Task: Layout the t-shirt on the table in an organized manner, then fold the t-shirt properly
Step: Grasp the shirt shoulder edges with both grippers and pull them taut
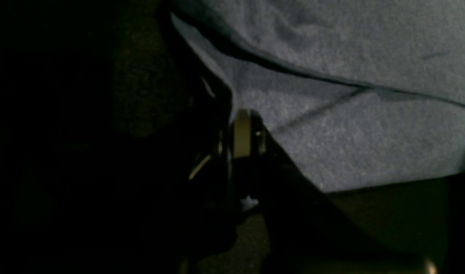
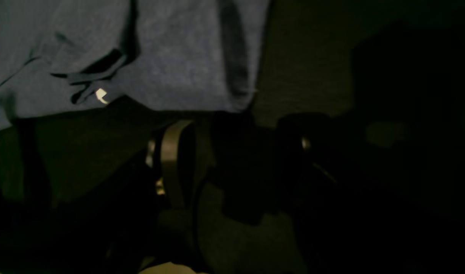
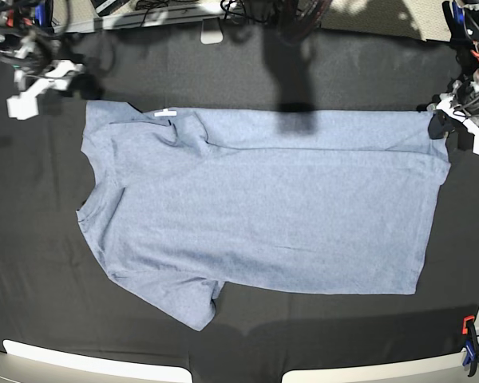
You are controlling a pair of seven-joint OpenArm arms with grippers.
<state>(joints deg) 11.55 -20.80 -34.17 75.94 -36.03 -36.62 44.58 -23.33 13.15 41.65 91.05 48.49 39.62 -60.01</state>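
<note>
The blue-grey t-shirt [image 3: 263, 207] lies spread flat on the black table [image 3: 303, 72], collar end on the left and hem on the right. Its far edge is folded over, and the white tag [image 3: 164, 113] shows there. No lettering is visible. My left gripper [image 3: 441, 124] sits at the shirt's far right hem corner. In the dim left wrist view its jaws [image 1: 232, 125] look closed at the cloth edge [image 1: 369, 133]. My right gripper [image 3: 24, 102] is off the shirt at the far left. It is open and empty [image 2: 236, 152], just short of the shirt [image 2: 179, 57] and tag [image 2: 101, 95].
Cables and gear [image 3: 223, 12] line the table's back edge. A red and blue clamp [image 3: 469, 351] stands at the front right corner. The table's pale front edge [image 3: 88, 363] runs along the bottom. Black cloth surrounds the shirt on all sides.
</note>
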